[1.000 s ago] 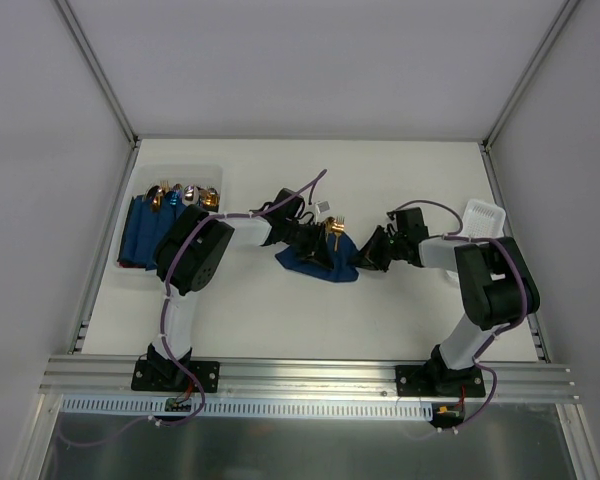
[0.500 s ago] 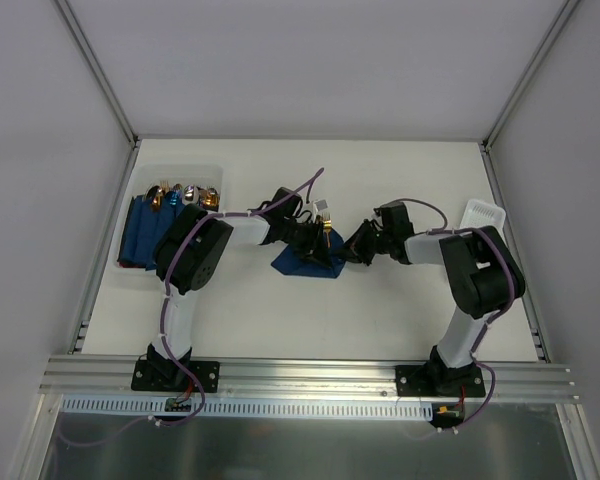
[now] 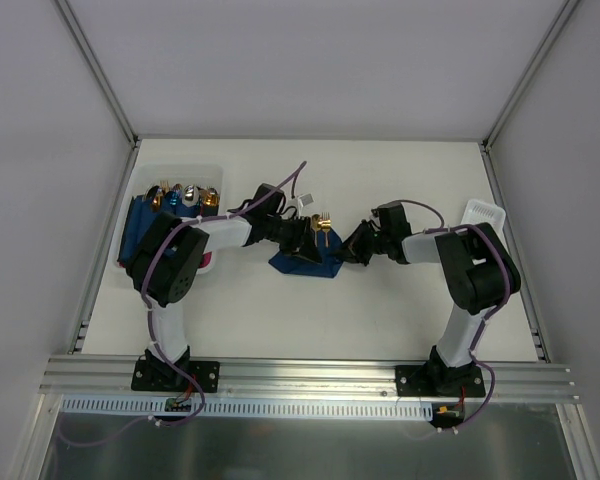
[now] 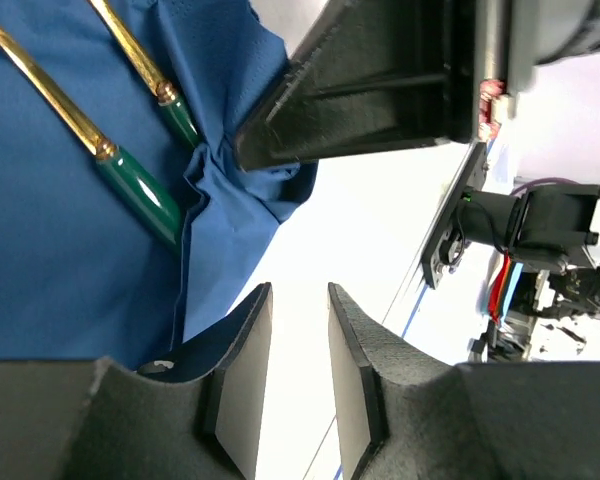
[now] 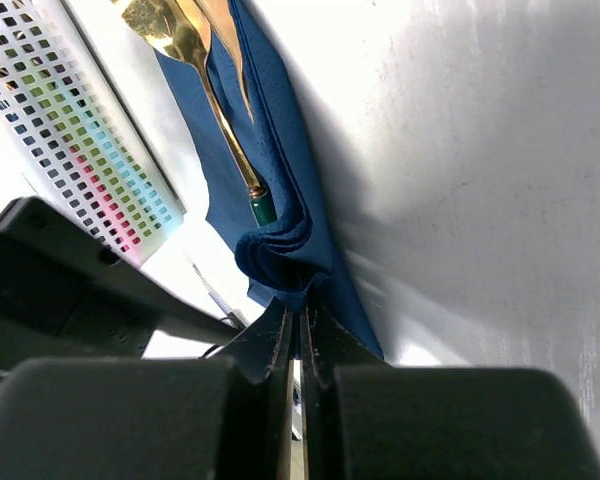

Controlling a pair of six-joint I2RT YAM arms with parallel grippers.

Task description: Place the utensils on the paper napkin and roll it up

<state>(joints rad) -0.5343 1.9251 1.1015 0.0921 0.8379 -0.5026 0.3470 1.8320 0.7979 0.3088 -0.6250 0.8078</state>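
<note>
The navy paper napkin point(image 3: 298, 265) lies bunched mid-table. On it lie the utensils point(image 3: 323, 224), their gold heads pointing to the back. In the left wrist view the napkin point(image 4: 70, 200) carries two gold stems with dark green handles point(image 4: 135, 182). My left gripper point(image 3: 308, 243) hovers over the napkin's left part. Its jaws point(image 4: 298, 292) are open with only white table between them. My right gripper point(image 3: 351, 246) is shut on the napkin's folded right edge point(image 5: 285, 255), lifted over a green handle tip point(image 5: 264, 209) and a gold spoon point(image 5: 170, 28).
A white tray point(image 3: 130, 262) at the back left holds several dark blue rolls with metallic cutlery heads point(image 3: 180, 194). A white perforated basket point(image 3: 483, 214) stands at the right edge.
My right gripper has moved left with the napkin's right edge, folding it over the utensils. The napkin looks narrower. My left arm has swung its elbow leftward.
</note>
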